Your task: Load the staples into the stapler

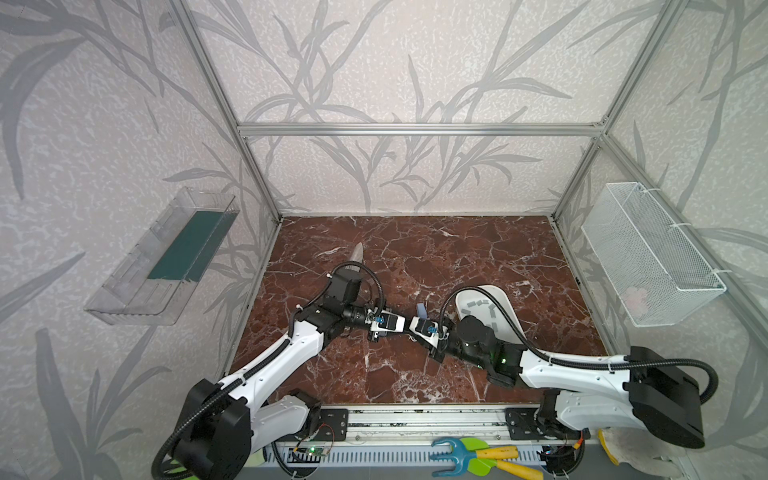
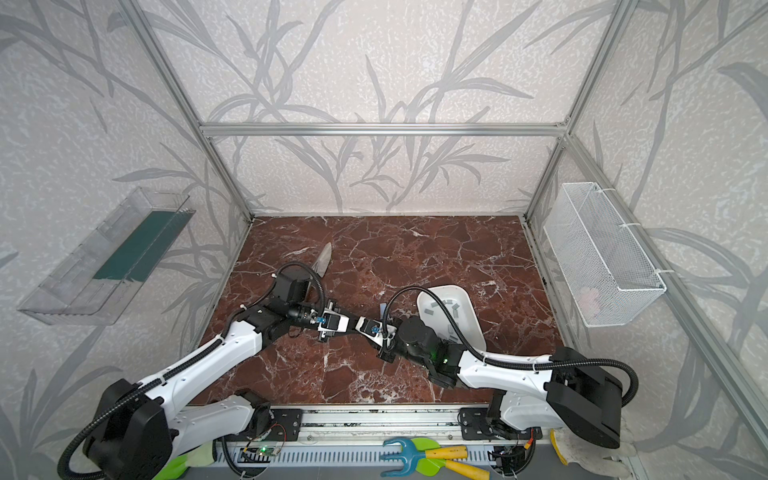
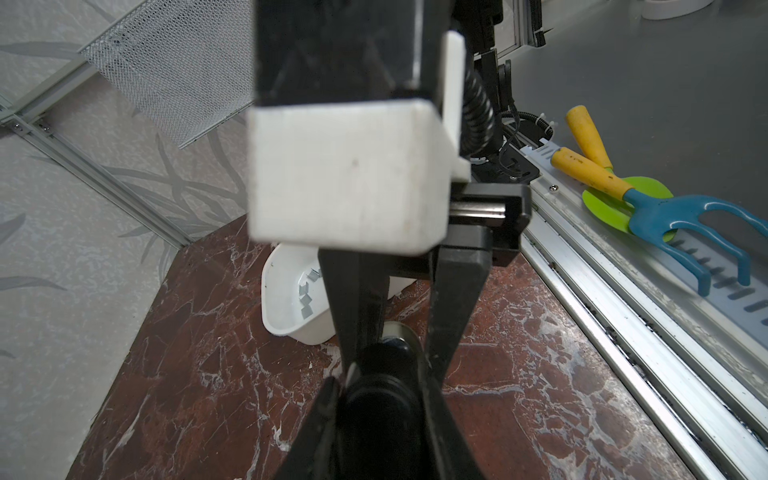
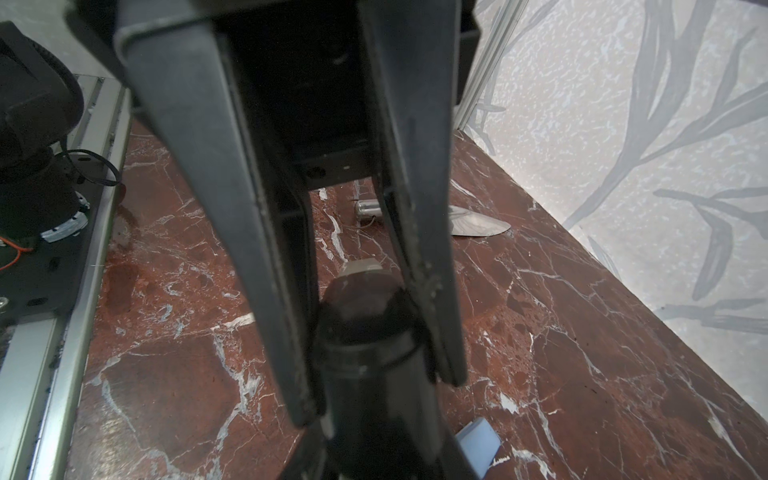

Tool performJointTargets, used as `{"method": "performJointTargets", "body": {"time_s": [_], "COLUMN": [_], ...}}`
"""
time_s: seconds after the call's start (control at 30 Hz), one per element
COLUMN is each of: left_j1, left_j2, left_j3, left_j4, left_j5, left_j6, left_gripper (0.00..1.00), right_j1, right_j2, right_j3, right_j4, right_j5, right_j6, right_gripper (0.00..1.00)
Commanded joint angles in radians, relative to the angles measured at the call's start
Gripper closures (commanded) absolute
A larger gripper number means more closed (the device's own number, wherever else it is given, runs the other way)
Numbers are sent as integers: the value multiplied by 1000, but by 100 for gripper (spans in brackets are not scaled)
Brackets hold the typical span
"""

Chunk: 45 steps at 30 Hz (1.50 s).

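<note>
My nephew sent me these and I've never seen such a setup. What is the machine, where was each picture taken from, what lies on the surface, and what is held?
It is a robot with two arms over a marble table. Two pictures look down from overhead, nearly the same view; two come from cameras on the wrists. Mid-table, the left pincer and right pincer both grip one black object, probably the stapler. A white tray on the right holds grey staples. A silver blade and a pale blue piece lie loose.
</note>
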Motion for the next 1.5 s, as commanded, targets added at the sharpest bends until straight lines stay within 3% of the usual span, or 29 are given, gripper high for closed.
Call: {"method": "performJointTargets", "body": {"time_s": [0.0,0.43,0.63,0.77,0.93,1.0,1.23,1.47], "left_j1": [-5,-4,-4,-4,-5,-6,-56,-102], "left_j2": [-35,-44,-41,-43,-47,-48,-82,-93], "left_j3": [39,35,37,31,-16,-29,-108,-109], "left_j4": [65,60,61,77,209,242,309,195], "left_j5": [55,44,44,44,39,33,-114,-199], "left_j6": [-4,0,-2,-3,-81,-97,6,171], "left_gripper": [100,100,100,99,62,56,45,46], "right_j1": [-1,-20,-20,-20,-19,-21,-20,-20], "right_j2": [-24,-77,-90,-116,-119,-107,-100,-121], "right_j3": [-31,-78,-86,-91,-79,-63,-36,-39], "right_j4": [31,6,11,36,72,67,75,76], "right_j5": [-1,-31,-53,-67,-97,-91,-88,-36], "right_j6": [11,15,35,107,209,233,326,377], "right_gripper": [70,75,93,100,100,100,100,100]}}
